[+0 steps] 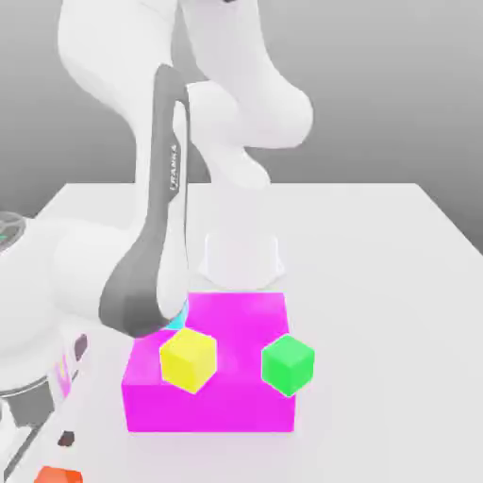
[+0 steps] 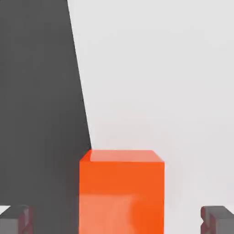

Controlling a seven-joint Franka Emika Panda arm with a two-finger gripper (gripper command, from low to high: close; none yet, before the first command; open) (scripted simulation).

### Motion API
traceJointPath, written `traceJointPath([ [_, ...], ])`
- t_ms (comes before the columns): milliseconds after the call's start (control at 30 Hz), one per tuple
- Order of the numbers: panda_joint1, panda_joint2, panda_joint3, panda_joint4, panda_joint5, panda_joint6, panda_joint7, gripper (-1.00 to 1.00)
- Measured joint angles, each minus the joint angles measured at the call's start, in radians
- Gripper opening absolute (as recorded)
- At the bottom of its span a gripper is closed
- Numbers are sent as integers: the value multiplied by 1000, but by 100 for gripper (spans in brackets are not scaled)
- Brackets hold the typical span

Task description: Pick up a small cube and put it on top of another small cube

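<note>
Fingers (image 2: pixel 18 219) are spread wide, released, with the small orange-red cube (image 2: pixel 121 192) standing between them on the pale surface (image 2: pixel 173 91). It is judged light, rigid and matte, not fragile; two opposite flat side faces are best pinched squarely.

Three small cubes (image 1: pixel 189 359) (image 1: pixel 287 364) rest on the block (image 1: pixel 241 316); another cube (image 2: pixel 121 192) lies between the tool's (image 2: pixel 121 221) fingertips.

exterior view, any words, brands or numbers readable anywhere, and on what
"FRANKA": white letters running lengthwise along the dark grey arm link.
The orange-red cube, yellow cube, green cube and magenta block carry no text.
</note>
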Motion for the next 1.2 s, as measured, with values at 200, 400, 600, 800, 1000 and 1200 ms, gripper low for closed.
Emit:
traceJointPath([
  [200,0,12,1,3,1,11,0,-100],
  [400,5,-158,-6,-50,-5,-107,17,-100],
  [600,19,-374,-15,-198,5,-175,99,-100],
  [800,27,-590,-17,-352,-4,-236,200,-100],
  [1000,15,-803,-4,-507,-20,-295,309,-100],
  [1200,-9,-1014,19,-662,-29,-351,414,-100],
])
